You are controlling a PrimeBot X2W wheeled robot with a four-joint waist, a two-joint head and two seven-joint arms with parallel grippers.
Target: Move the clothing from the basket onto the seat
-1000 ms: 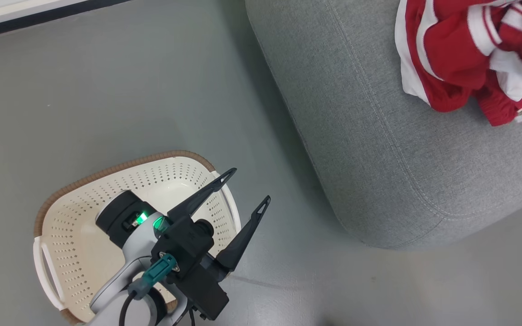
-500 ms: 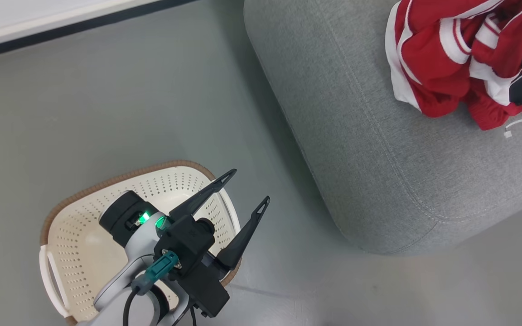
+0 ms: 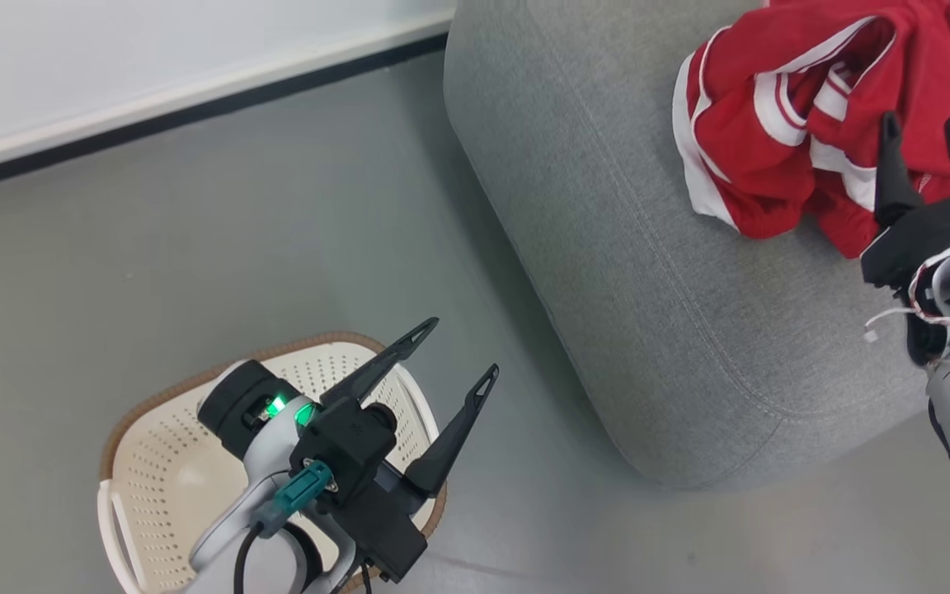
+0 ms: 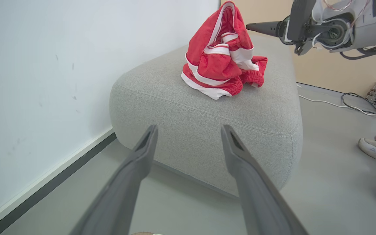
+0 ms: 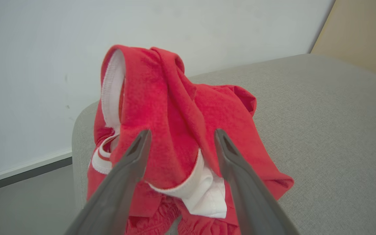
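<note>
The right fingers (image 3: pixel 890 165) have just spread apart, dropping the clothing (image 3: pixel 772 124) onto the seat (image 3: pixel 648 289), and with the left fingers (image 3: pixel 392 353) apart near the basket (image 3: pixel 162 462), the job is not finished yet.

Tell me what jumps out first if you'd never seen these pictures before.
The bright red clothing with white stripes, heaped on the grey seat, grabs the eye first. The right gripper hovers open beside the heap, while the open left gripper hangs over the cream basket on the floor.
</note>
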